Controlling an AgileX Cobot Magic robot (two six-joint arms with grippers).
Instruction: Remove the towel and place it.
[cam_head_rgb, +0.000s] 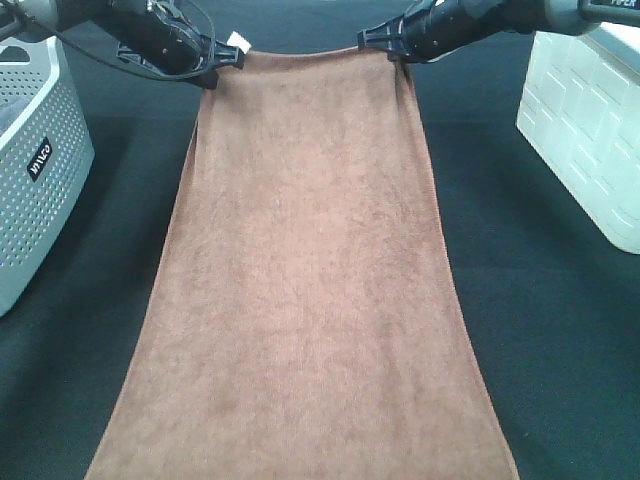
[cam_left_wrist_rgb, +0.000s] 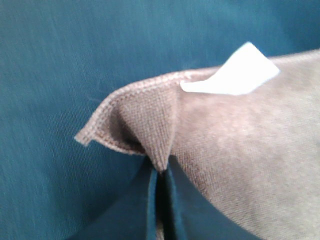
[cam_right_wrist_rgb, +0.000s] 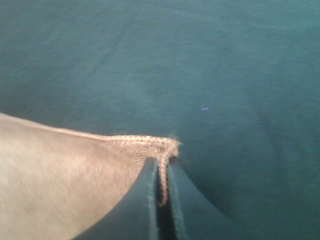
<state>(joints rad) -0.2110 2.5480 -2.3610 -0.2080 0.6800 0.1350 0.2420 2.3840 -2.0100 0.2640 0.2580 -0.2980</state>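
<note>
The towel (cam_head_rgb: 305, 290) hangs stretched between both grippers over the black cloth (cam_head_rgb: 560, 330), its lower end cut off by the frame. The left gripper (cam_head_rgb: 213, 62) pinches the corner beside the white tag (cam_left_wrist_rgb: 235, 75); the right gripper (cam_head_rgb: 385, 42) clamps the opposite corner, its stitched hem clear only in the wrist view. Baskets (cam_head_rgb: 30, 150) flank the arms, partly cropped

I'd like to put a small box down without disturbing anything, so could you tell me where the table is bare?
Two bare strips of black cloth flank the towel: one between its left edge and the grey basket, one between its right edge and the white bin. The middle is covered by the towel. The far edge is crowded, where the left end effector and right end effector pinch its corners.
</note>
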